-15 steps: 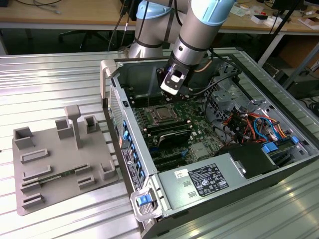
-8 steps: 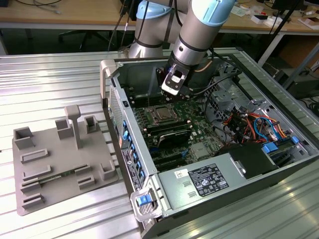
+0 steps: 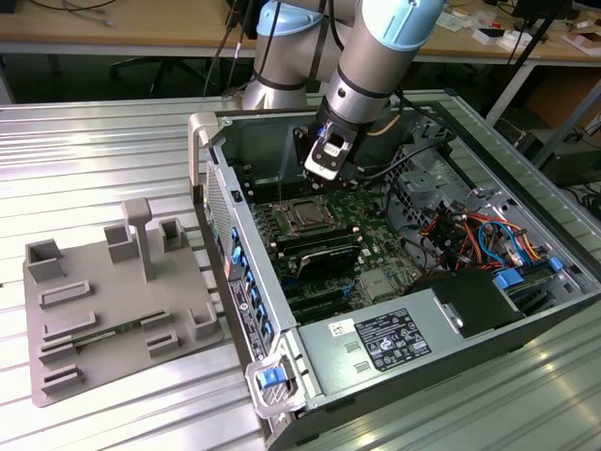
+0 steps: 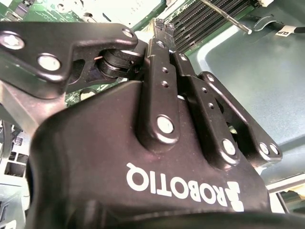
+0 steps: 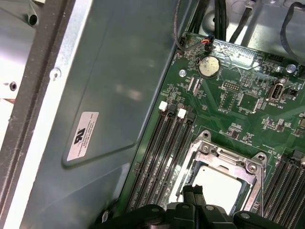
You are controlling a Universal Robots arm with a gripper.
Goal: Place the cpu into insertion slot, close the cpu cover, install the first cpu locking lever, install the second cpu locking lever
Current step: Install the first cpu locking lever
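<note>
The cpu (image 5: 217,188) shows its silvery top inside the insertion slot (image 3: 305,218) on the green board. The cpu cover (image 5: 228,160), a silver frame, lies down around it. My gripper (image 5: 193,192) hovers over the chip's edge with its black fingers (image 4: 159,52) pressed together and nothing seen between them. In the exterior view the gripper (image 3: 319,177) hangs just above the slot inside the open computer case. A thin metal rod (image 4: 224,16) slants over the memory slots; I cannot tell whether it is a locking lever.
Long black memory slots (image 5: 162,152) flank the socket. The case's grey side wall (image 5: 109,95) stands close beside them. Coloured cables (image 3: 470,235) and a power supply (image 3: 376,343) fill the exterior view's right. A grey fixture plate (image 3: 113,301) lies outside the case on the exterior view's left.
</note>
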